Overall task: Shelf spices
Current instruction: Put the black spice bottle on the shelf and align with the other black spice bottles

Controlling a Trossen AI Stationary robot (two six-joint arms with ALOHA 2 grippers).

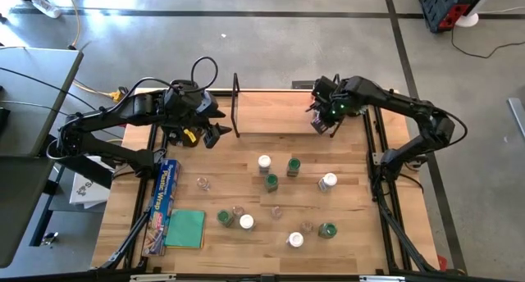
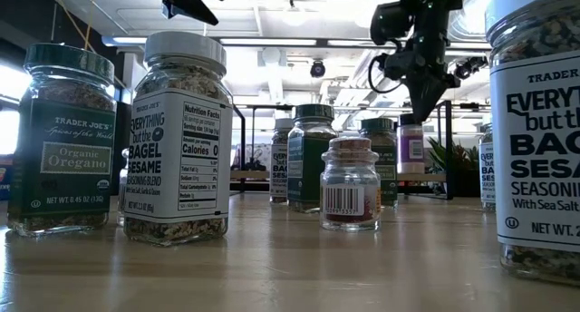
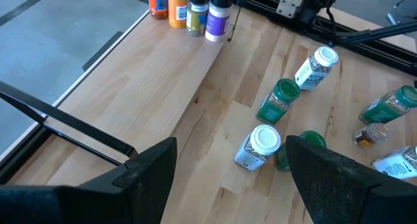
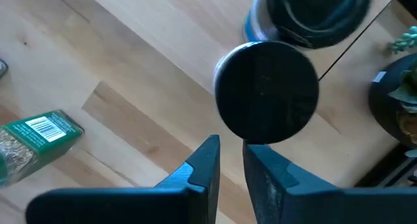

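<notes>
The shelf (image 1: 275, 116) stands at the table's far edge, a light board with black end frames. Several spices stand in a row at its right end, among them a dark-lidded jar with a purple label (image 3: 218, 19) (image 4: 267, 94). My right gripper (image 4: 231, 146) (image 1: 321, 122) points down just over that jar, its fingers almost together with nothing between them. My left gripper (image 3: 231, 178) (image 1: 209, 130) hangs open beside the shelf's left end. More spices (image 1: 271, 182) stand or lie on the table in front. My right gripper's fingertips (image 4: 208, 149) stand at the rim of the dark lid (image 4: 228, 129), coming from above. I cannot tell whether they touch it. The jar stands upright on the shelf board.
A box of plastic wrap (image 1: 164, 202) and a green cloth (image 1: 186, 229) lie at the table's near left. A small plant (image 4: 407, 42) stands beside the shelf's right end. Bare board (image 3: 150, 87) stretches along the shelf's left and middle.
</notes>
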